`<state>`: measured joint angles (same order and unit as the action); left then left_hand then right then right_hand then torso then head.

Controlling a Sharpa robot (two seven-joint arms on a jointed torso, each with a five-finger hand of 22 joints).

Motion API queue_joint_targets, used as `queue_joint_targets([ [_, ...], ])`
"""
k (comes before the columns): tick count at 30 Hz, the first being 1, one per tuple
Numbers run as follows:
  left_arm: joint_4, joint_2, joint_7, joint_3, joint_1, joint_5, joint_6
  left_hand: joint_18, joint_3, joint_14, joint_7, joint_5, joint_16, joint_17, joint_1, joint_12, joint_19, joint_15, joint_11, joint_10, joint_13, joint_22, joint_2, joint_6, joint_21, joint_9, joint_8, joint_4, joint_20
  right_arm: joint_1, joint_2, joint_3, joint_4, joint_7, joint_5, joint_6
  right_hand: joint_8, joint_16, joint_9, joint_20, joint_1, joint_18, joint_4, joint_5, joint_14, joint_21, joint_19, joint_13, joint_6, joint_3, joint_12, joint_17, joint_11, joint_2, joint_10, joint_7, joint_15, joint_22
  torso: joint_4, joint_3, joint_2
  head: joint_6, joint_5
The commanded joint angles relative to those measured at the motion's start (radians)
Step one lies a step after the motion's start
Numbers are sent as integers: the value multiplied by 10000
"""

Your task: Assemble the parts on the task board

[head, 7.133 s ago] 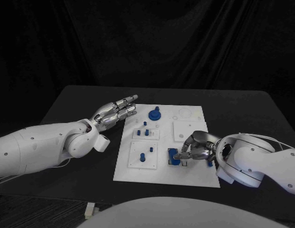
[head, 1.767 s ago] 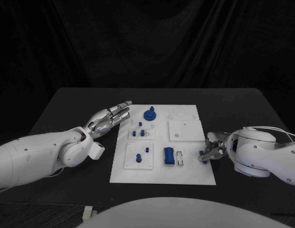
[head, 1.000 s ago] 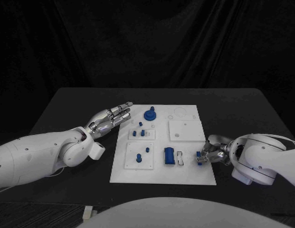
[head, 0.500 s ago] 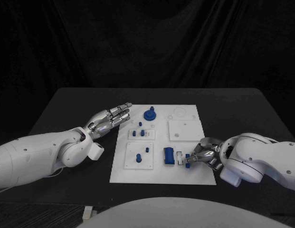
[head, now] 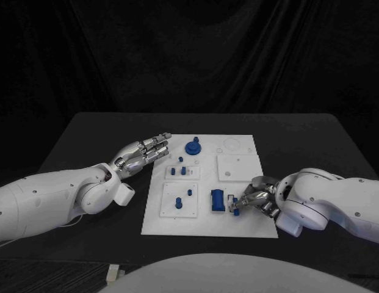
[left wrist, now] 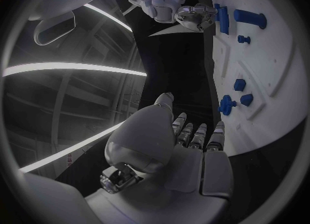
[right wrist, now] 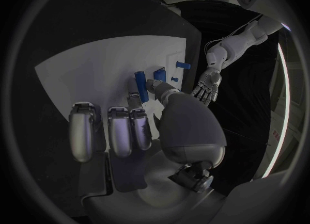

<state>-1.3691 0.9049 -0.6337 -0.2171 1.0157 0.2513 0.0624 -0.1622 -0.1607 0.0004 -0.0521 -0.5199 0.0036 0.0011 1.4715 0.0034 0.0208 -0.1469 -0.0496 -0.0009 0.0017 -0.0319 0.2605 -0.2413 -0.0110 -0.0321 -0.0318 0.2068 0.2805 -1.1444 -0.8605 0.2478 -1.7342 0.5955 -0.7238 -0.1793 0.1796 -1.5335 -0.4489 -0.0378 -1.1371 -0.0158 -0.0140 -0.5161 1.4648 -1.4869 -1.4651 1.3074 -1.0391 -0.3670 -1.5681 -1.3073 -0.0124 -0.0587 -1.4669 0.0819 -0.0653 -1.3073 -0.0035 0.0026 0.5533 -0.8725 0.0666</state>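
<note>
The white task board (head: 207, 226) lies mid-table. On it stand a blue round knob (head: 193, 146), small blue pegs (head: 180, 171) and an upright blue block (head: 217, 200). My right hand (head: 252, 196) hovers low over the board just right of that block, fingers curled, and pinches a small blue part (head: 236, 207) at its fingertips. In the right wrist view the right hand (right wrist: 129, 131) curls in close to the blue block (right wrist: 141, 85). My left hand (head: 143, 151) floats at the board's left edge, turned on its side, fingers straight, holding nothing; the left hand (left wrist: 187, 146) looks the same in its wrist view.
A square white inset plate (head: 239, 166) lies on the board behind my right hand. Another inset plate (head: 180, 201) with a blue piece lies at the front left. Black table surface (head: 312, 146) surrounds the board.
My right hand has moved left from the board's right edge onto the board, bringing the small blue part next to the blue block. The left hand has stayed still.
</note>
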Motion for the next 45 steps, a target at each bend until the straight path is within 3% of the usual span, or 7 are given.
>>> queue_joint_targets([
  [1,-12,-23,-63,9,-13,3,181,-180,46,-4,-56,4,-36,-11,-4,-27,6,-68,-67,29,-9,-15,56,-29,-55,-18,-45,-14,74,-10,61,-1,85,251,-97,303,84,29,10,-17,88,-89,76,375,833,48,-607,2634,82,217,-27,-1420,82,107,-1039,-34,-62,-2306,3,2,0,-1,22],
  [15,37,-72,5,9,-20,3,274,-178,61,-4,-95,-1,-36,-11,-29,-26,25,-122,-76,31,-8,-35,68,-61,-68,-22,-51,-10,89,-9,215,-1,174,155,-302,118,296,35,-76,10,109,-94,238,1114,830,66,-600,2634,50,557,-27,-1401,138,231,-1039,-105,-99,-2301,1,3,-1,-1,22],
  [23,54,-101,38,9,-36,3,326,-178,74,-4,-104,-3,-36,-11,-35,-26,44,-160,-85,33,-8,-57,74,-69,-82,-22,-51,-14,98,-9,212,-1,144,100,-452,-101,566,23,-226,45,192,-99,391,1253,837,83,-594,2634,-10,754,-27,-1435,209,289,-1039,-182,-141,-2296,-7,-2,-6,-1,24],
  [31,55,-101,79,9,-54,3,364,-177,100,-4,-125,-18,-36,-11,-35,-25,70,-208,-90,33,-7,-80,80,-98,-100,-25,-55,-33,111,-9,222,-1,148,95,-480,-234,874,24,-414,74,334,-118,667,2001,837,156,-559,2634,121,1081,-27,-1434,243,336,-1039,-216,-161,-2270,0,1,-1,-1,17],
  [37,69,-111,93,9,-63,3,381,-176,105,-4,-131,-19,-36,-11,-35,-26,75,-215,-90,33,-8,-85,81,-102,-103,-25,-56,-36,113,-10,225,-2,134,106,-484,-263,1374,8,-810,80,678,-120,1123,3142,845,171,-556,2634,319,1645,-27,-1477,276,293,-1039,-248,-162,-2267,-2,-2,-2,-1,23],
  [41,70,-109,98,9,-66,3,386,-176,105,-4,-131,-19,-36,-11,-35,-26,75,-215,-90,33,-8,-85,81,-102,-103,-25,-56,-36,113,-10,220,-2,132,109,-484,-276,1563,4,-952,71,815,-119,1304,3580,847,172,-558,2634,396,1908,-27,-1489,282,252,-1039,-254,-153,-2267,-2,0,-5,-1,44],
  [45,66,-97,101,9,-68,3,377,-176,105,-4,-131,-19,-36,-11,-35,-26,75,-215,-90,33,-8,-85,81,-102,-103,-25,-56,-36,113,-10,220,-2,136,111,-485,-277,1655,4,-1019,71,863,-121,1377,3646,847,176,-556,2634,432,2039,-27,-1486,285,240,-1039,-258,-153,-2266,0,0,-6,-1,36],
])
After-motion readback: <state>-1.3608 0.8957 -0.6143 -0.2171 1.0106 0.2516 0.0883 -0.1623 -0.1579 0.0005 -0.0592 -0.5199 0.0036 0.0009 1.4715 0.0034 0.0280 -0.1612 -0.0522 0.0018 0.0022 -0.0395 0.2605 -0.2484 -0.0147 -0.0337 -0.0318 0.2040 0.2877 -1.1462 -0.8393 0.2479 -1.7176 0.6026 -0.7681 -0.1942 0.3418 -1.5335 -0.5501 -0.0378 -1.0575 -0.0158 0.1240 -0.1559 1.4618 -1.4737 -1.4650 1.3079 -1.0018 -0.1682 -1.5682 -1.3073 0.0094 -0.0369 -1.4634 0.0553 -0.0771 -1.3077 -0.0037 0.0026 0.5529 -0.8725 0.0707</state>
